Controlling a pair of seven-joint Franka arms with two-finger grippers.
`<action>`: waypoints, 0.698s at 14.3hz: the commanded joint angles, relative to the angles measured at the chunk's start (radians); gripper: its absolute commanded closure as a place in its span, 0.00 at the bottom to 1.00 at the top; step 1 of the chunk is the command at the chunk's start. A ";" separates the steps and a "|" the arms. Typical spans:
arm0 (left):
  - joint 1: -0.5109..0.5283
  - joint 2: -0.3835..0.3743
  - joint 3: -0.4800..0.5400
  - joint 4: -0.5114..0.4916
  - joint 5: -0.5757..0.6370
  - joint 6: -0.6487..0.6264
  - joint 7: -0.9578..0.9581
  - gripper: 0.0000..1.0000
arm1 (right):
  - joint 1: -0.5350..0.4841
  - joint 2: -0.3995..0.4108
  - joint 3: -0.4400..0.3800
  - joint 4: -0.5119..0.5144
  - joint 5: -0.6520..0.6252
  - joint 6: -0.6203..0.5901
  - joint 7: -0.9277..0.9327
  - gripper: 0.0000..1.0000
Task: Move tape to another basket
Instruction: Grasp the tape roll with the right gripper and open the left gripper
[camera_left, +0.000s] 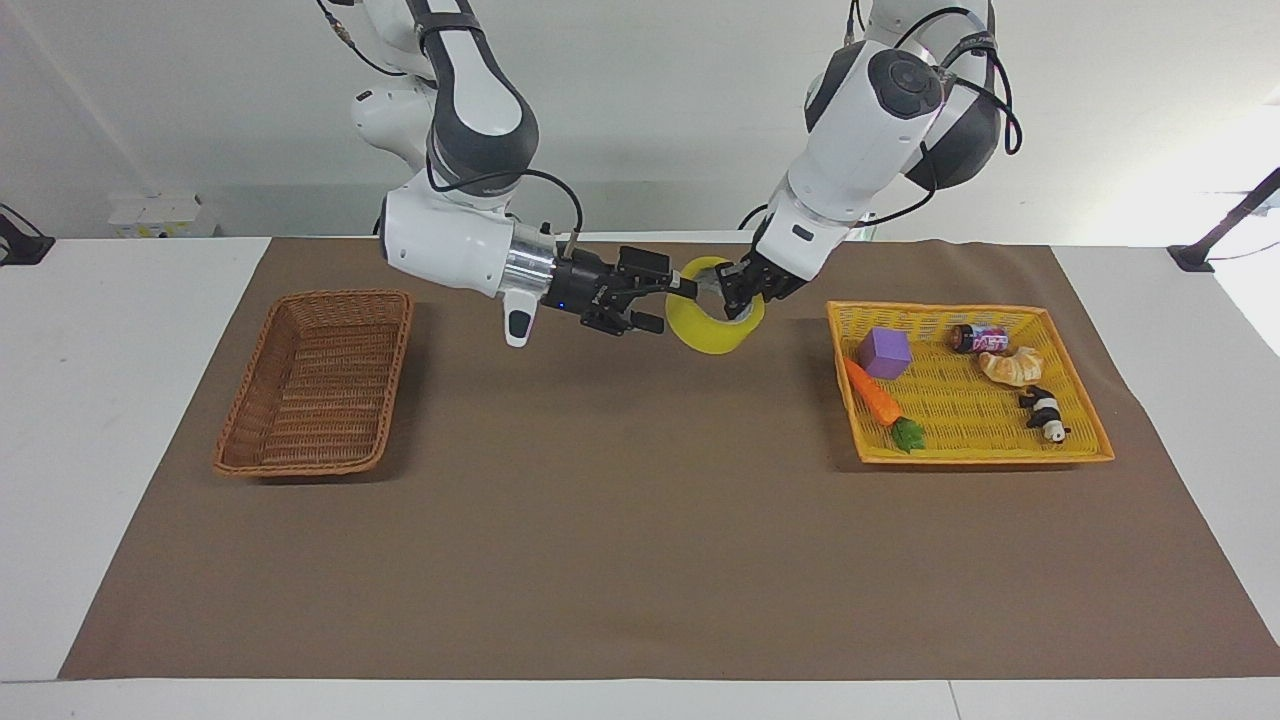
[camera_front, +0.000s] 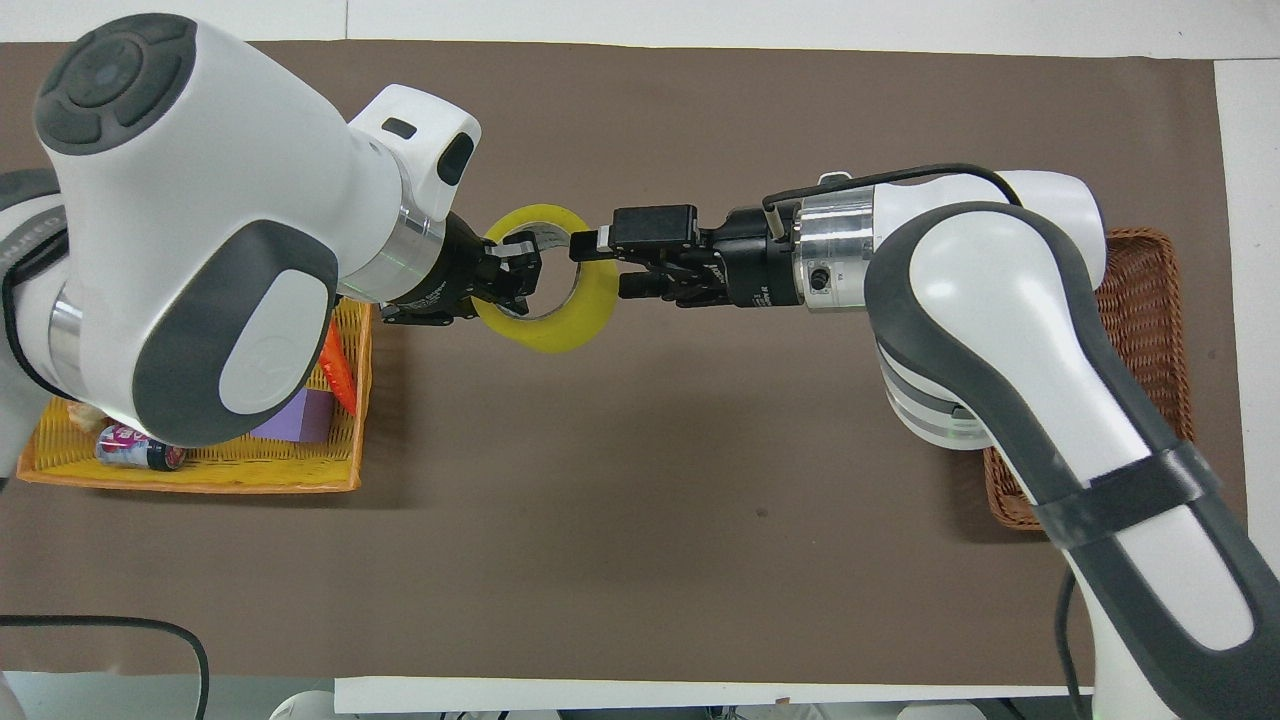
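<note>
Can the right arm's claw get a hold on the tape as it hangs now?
Probably yes. The left claw holds the tape up over the mat by one side of the ring, so the side toward the right claw is bare, and its open fingers already straddle that wall.

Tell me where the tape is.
The tape is in the air over the brown mat, gripped by the left gripper; the open right gripper straddles its rim.

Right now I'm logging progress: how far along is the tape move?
Done: the translucent yellow tape roll is out of the yellow-orange tray, held in air by the left tool. In hand: right tool open around its rim. Left: handover, then the brown wicker basket.
</note>
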 joint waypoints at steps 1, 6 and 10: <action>-0.003 -0.020 0.003 -0.011 0.014 -0.006 0.011 1.00 | 0.009 -0.005 -0.003 -0.006 0.003 0.018 0.003 0.23; -0.005 -0.026 -0.001 -0.022 0.014 -0.007 0.009 1.00 | -0.003 -0.007 -0.003 -0.006 0.008 -0.008 0.016 0.98; -0.006 -0.026 -0.005 -0.023 0.014 -0.009 0.006 0.82 | -0.003 -0.007 -0.003 -0.004 0.009 -0.008 0.013 1.00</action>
